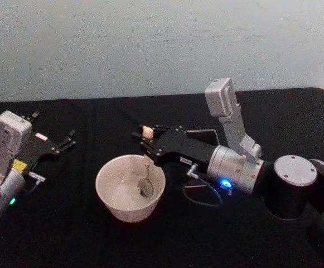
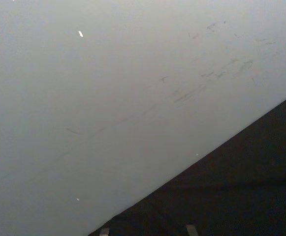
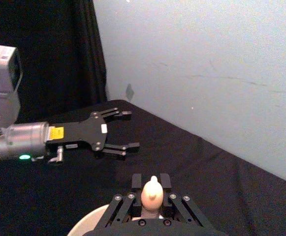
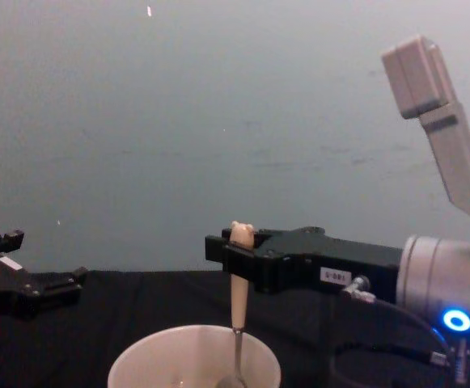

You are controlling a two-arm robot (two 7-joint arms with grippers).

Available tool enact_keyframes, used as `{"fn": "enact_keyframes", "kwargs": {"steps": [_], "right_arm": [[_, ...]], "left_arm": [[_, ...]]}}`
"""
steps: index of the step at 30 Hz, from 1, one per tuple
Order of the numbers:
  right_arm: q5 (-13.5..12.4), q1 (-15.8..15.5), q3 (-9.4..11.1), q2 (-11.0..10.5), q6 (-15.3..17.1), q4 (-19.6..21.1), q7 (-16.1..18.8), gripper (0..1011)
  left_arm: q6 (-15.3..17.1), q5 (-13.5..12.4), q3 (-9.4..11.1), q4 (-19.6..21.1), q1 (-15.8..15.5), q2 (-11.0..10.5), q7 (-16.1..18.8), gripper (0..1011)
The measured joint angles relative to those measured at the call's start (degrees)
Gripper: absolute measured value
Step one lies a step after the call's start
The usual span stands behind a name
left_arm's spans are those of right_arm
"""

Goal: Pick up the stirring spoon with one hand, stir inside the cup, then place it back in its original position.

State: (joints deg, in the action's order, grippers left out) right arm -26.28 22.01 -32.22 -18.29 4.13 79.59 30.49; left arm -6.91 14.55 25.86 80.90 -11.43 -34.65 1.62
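The cream-white cup stands in the middle of the black table. My right gripper is just above its far rim, shut on the stirring spoon by the pale handle, below the bear-head knob. The spoon hangs upright with its metal bowl down inside the cup. In the chest view the spoon's handle drops from the right gripper into the cup. The dark grey square holder sits behind the right arm, partly hidden. My left gripper is open, left of the cup.
A pale wall runs along the table's back edge. The right arm stretches across the table's right half, with a cable looping beside the cup. In the right wrist view the left gripper hovers well beyond the cup.
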Motion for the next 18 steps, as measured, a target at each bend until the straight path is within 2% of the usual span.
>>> {"fn": "enact_keyframes", "kwargs": {"steps": [8, 18], "right_arm": [[-1.6, -2.0, -0.2, -2.5, 0.7, 3.5, 1.6, 215], [-2.5, -2.6, -1.8, -2.9, 1.1, 4.5, 2.3, 215]], "left_arm": [[0.0, 0.0, 0.0, 0.0, 0.0, 0.0, 0.0, 1001], [0.0, 0.0, 0.0, 0.0, 0.0, 0.0, 0.0, 1001]]}}
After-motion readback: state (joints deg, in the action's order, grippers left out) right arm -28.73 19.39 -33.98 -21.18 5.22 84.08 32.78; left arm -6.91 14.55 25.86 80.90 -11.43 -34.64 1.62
